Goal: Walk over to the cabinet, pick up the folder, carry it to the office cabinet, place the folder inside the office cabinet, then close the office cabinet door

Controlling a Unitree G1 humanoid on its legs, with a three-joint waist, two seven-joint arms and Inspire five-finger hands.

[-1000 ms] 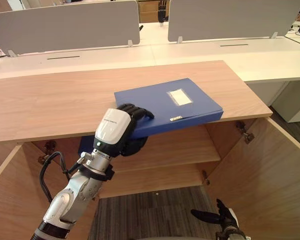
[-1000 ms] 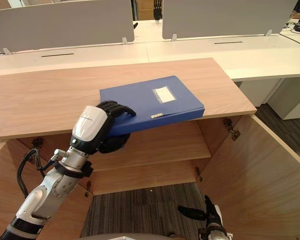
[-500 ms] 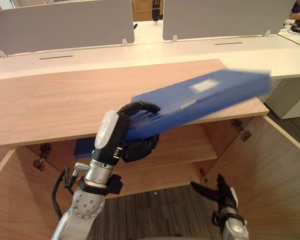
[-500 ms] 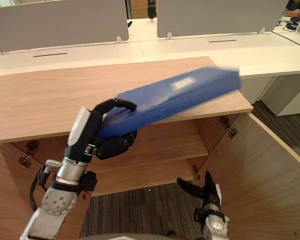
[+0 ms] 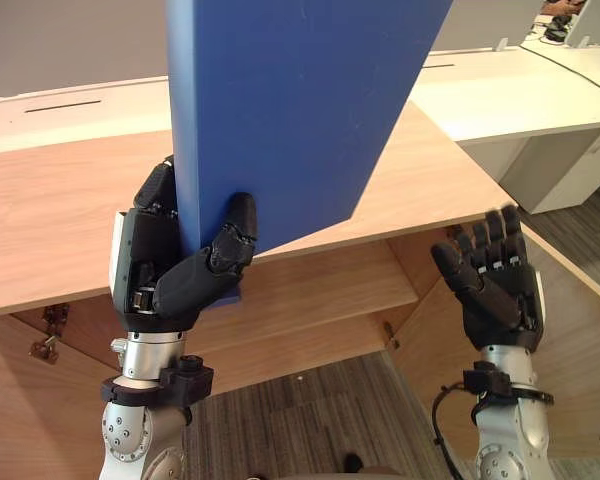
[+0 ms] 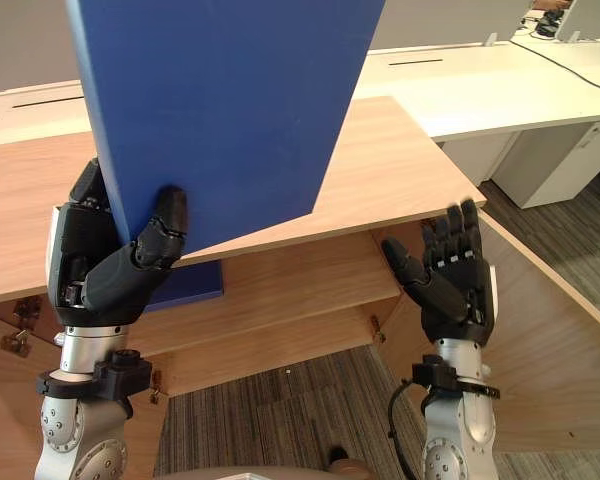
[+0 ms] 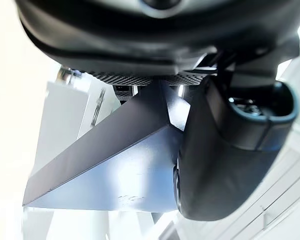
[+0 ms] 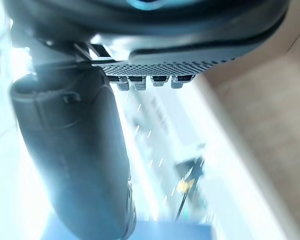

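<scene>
the eye views show the folder [image 5: 280,110] by its broad, plain blue face; the left wrist view shows instead its thin edge and a lower corner, wedged against the thumb [image 7: 225,160]. it stands nearly upright above the cabinet top [image 5: 50,220], long axis up and down, its top leaning a little to the robot's right and one corner pointing down. the left hand [image 5: 175,275] grasps its lower left corner, thumb on the near face. the right hand [image 5: 495,285] is released, fingers straight up, just beside the folder and apart from it.
</scene>
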